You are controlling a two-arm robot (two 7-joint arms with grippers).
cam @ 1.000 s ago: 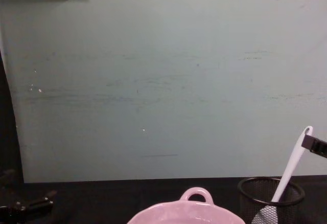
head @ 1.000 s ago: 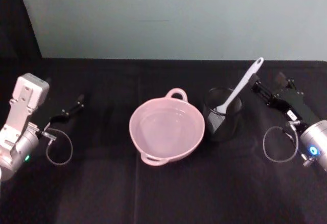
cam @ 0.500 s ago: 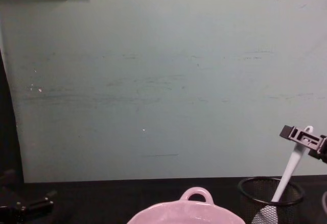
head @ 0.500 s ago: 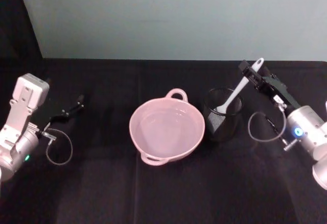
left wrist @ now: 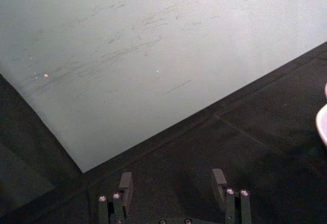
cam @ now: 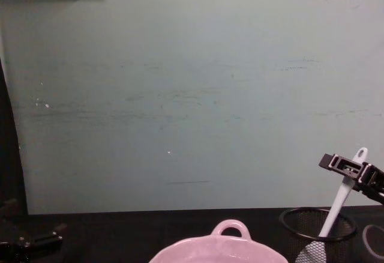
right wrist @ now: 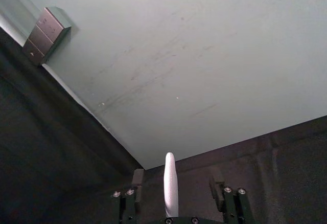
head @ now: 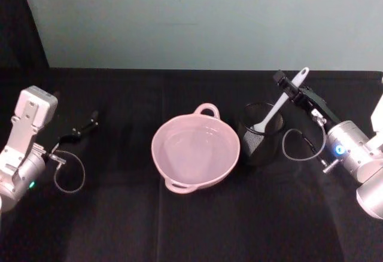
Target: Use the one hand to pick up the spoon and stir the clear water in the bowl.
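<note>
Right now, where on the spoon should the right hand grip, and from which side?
Grip the upper handle, just below the holed tip, from the robot's right. The spoon leans up and rightward out of the cup, blade down inside, so only the handle is free. The right hand flanks it there, fingers open; closing should catch it. The left hand idles at far left.

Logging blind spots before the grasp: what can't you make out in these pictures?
Clear water: head view, colourless against the pink bowl; level unclear.
Bowl's inside: chest view, cut off by bottom edge.
Spoon: right wrist view, picture edge cuts its handle inside the open right end effector.
Left end effector, parked left: chest view, dark against black cloth.
</note>
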